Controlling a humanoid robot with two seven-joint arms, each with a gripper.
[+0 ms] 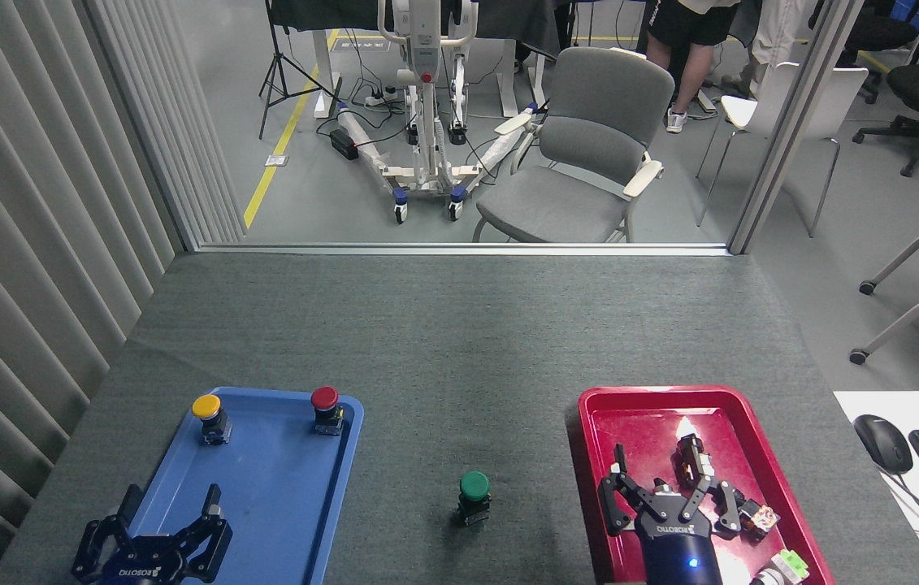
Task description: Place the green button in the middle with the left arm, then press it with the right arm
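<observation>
Green button (474, 487) stands upright on the bare grey mat of the bench (443, 341), between the blue tray (264, 504) and the red tray (630, 414), touching neither. It sits well to the left of the right jaws and to the right of the left jaws. Placement in the middle looks done. Whether the press has been made cannot be told from this view.

Right gripper (666, 487): jaws spread wide, fingers splayed, holding nothing, hovering over the red tray above the loose switch parts (699, 467). Contact with those parts cannot be judged from this angle.

Left gripper (171, 520): jaws spread, empty, over the near end of the blue tray. The yellow button (207, 410) and red button (325, 402) stand at the tray's far end, well beyond the jaws.

If a press is still needed:
- Bring the right jaws left until they sit directly over the green cap.
- Draw the fingers together first, so a single tip meets the cap.
- Descend straight down on the cap centre. The body is narrow and unanchored, so an off-centre push would likely tip or skid it.
- Keep the left jaws clear.
</observation>
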